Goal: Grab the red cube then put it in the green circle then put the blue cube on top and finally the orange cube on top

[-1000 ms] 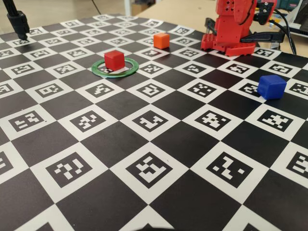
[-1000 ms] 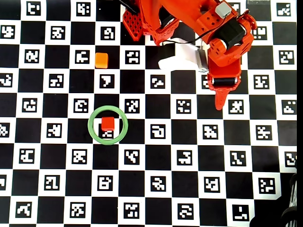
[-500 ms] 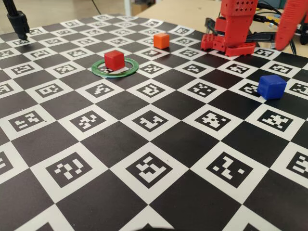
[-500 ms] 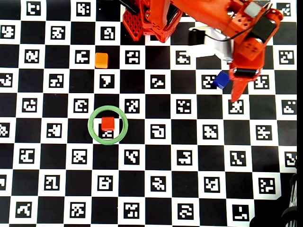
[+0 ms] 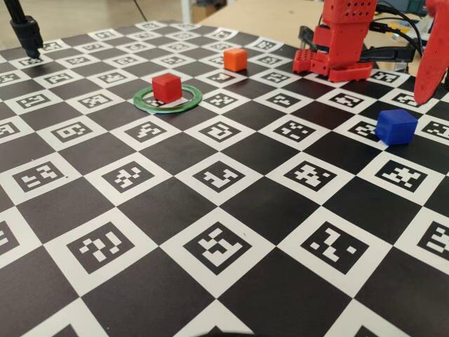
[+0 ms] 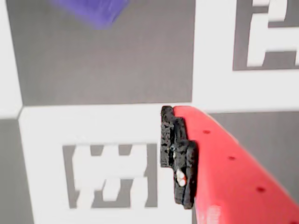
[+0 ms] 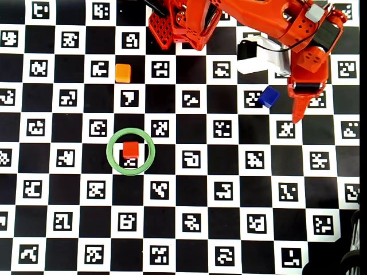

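Note:
The red cube [image 5: 167,86] [image 7: 131,150] sits inside the green circle [image 5: 151,107] [image 7: 110,152]. The orange cube [image 5: 236,59] [image 7: 123,73] lies alone behind the ring in the fixed view. The blue cube [image 5: 396,126] [image 7: 268,96] rests on the board, blurred at the top of the wrist view [image 6: 91,11]. My gripper [image 7: 298,112] [image 5: 426,84] hangs just right of the blue cube in the overhead view, above the board and apart from it. In the wrist view only one red finger with a black pad [image 6: 177,154] shows; the gripper [image 6: 100,158] holds nothing.
The arm's red base [image 5: 333,60] [image 7: 178,26] stands at the board's far edge, with cables beside it. A black stand [image 5: 24,31] rises at the far left corner in the fixed view. Checkered marker squares cover the whole board.
The arm has swung to the right in the overhead view, uncovering the blue cube. The gripper tip has come down beside that cube. No cube has moved.

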Controlling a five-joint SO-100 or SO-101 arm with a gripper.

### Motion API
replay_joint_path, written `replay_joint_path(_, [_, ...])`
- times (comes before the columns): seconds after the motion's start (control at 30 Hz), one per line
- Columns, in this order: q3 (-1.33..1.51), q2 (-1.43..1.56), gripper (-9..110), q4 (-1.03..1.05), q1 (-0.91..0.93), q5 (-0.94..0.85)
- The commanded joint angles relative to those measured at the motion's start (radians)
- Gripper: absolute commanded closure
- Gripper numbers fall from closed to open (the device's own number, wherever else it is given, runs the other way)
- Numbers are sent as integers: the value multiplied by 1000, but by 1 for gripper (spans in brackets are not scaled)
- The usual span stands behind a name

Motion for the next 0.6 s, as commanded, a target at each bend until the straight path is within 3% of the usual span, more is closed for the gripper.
replay_joint_path(0.0, [31,21,54,-54,-11,6])
replay_joint_path(0.57, [202,18,54,-207,12,-2])
